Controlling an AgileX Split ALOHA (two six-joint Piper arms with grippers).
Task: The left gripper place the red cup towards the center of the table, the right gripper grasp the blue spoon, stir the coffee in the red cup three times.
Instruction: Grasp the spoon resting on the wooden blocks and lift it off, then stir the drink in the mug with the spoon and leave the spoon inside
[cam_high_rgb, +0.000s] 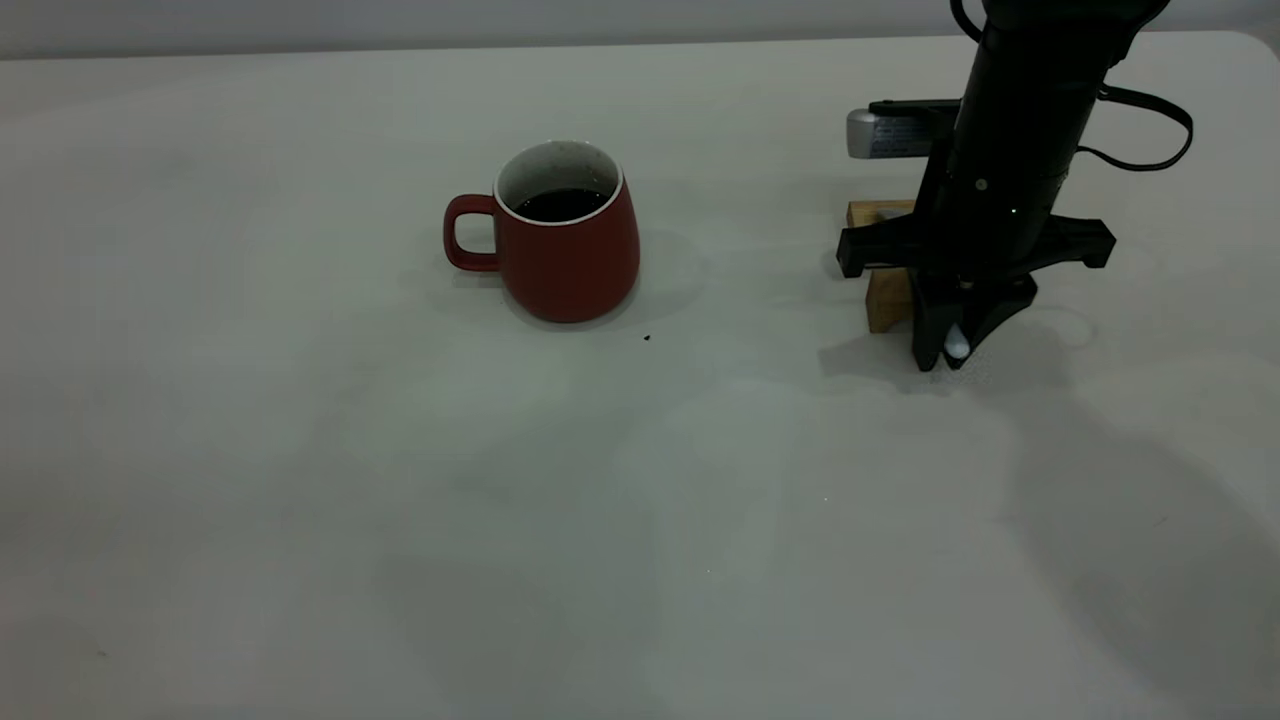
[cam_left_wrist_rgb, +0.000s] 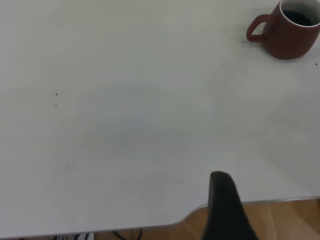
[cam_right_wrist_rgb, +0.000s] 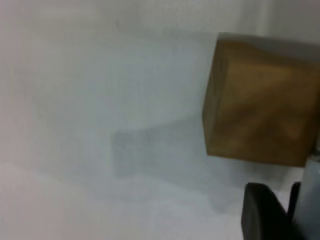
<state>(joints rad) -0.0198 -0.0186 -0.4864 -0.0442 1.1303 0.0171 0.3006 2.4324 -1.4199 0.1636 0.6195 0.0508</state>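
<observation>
Right of the red cup (cam_high_rgb: 565, 250), nearest the camera: your right gripper (cam_high_rgb: 950, 352) stands nose-down on the table (cam_high_rgb: 300, 500), its fingers drawn together on the pale end of the blue spoon (cam_high_rgb: 957, 345).
Spoon: only that pale tip and the grey far end, on the back block, show. The wrist view gives a grey sliver that may be its neck, so you cannot yet judge how square the hold is.
Just behind the gripper, on its cup side: a wooden block (cam_high_rgb: 886, 295) sits close against the fingers.
Risk at the lift: a pinch this near the handle's end may let the spoon swing or slip free. A sideways start toward the cup could clip the block and knock it along.
Centre of the table: the red cup stands upright and alone, handle pointing away from the right gripper. The coffee (cam_high_rgb: 562, 205) lies well below the white rim.
Risk at the stir: a tilted spoon could catch the rim and slop coffee or shove the cup, which nothing steadies.
Farther back than the cup, on the right: a second block (cam_high_rgb: 872, 213), and the grey box (cam_high_rgb: 880, 134) on the arm above it.
Well apart from the cup, over the table's edge: your left gripper (cam_left_wrist_rgb: 226, 210) shows one dark finger only, so you cannot tell its spread.
</observation>
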